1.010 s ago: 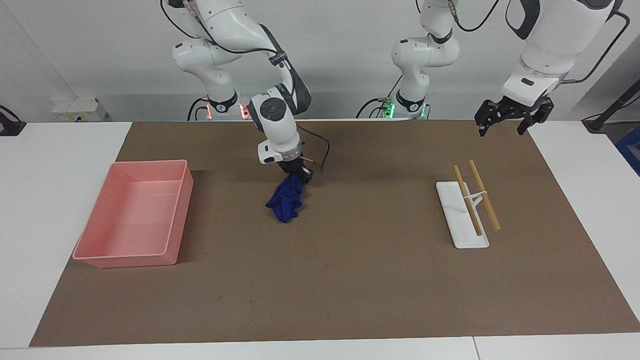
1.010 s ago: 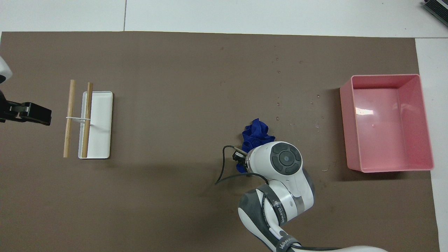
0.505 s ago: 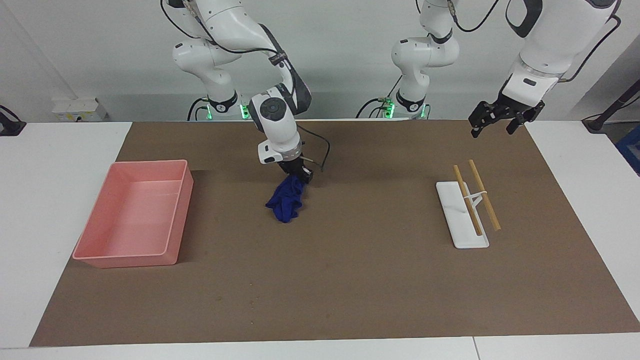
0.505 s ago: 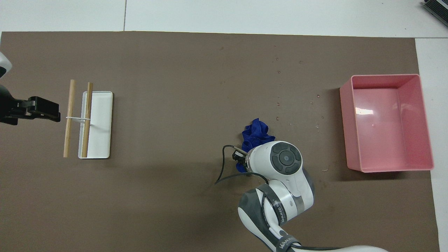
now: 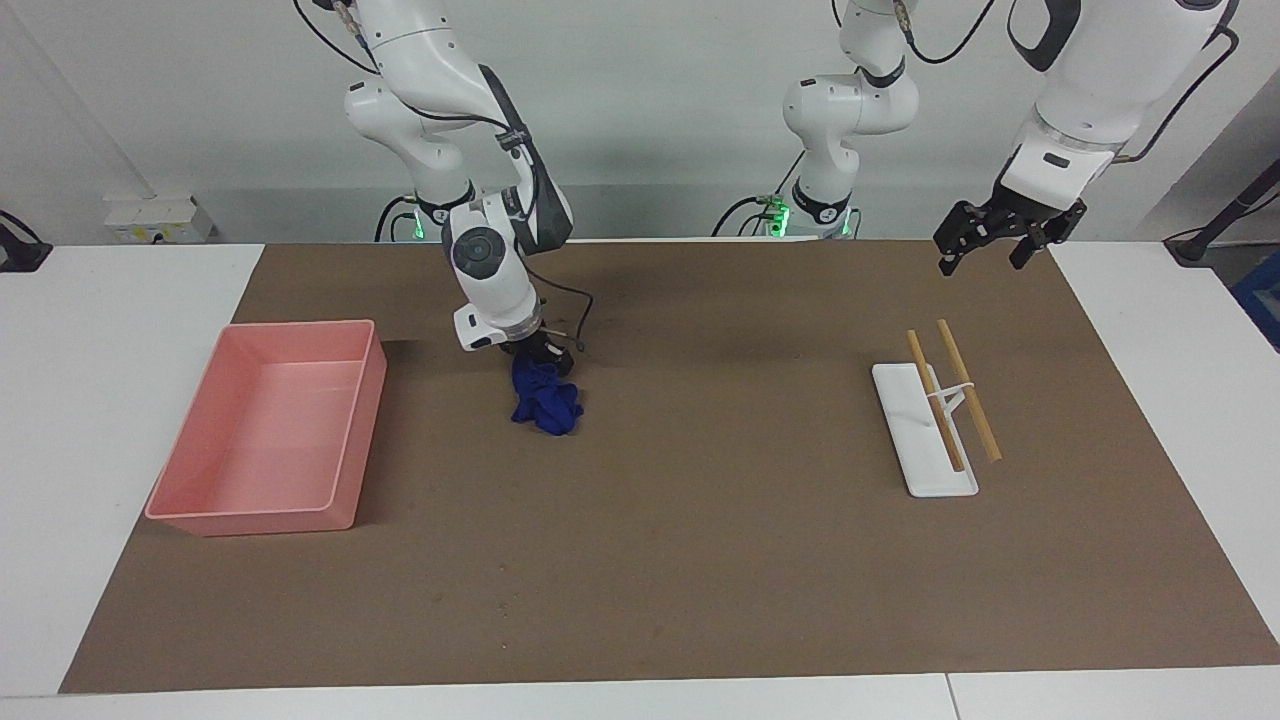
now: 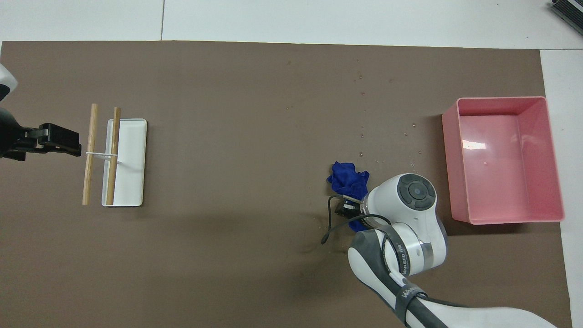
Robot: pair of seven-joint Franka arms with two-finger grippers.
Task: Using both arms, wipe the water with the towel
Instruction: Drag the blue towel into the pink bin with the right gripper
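The deep-blue towel (image 5: 545, 402) lies bunched on the brown mat, toward the right arm's end of the table. My right gripper (image 5: 542, 360) is shut on the towel's edge nearest the robots. In the overhead view the towel (image 6: 350, 178) sticks out from under the right wrist, which hides most of the right gripper (image 6: 345, 209). Small water drops (image 6: 363, 135) dot the mat just farther from the robots than the towel, toward the pink bin. My left gripper (image 5: 985, 255) hangs open and empty in the air, over the mat beside the wooden sticks (image 6: 68, 140).
A pink bin (image 5: 365, 400) stands near the right arm's end of the mat (image 6: 448, 164). A white tray (image 5: 915, 470) with two banded wooden sticks (image 5: 965, 395) lies toward the left arm's end.
My right gripper has dragged the towel sideways toward the pink bin. The left gripper has shifted a little toward the sticks.
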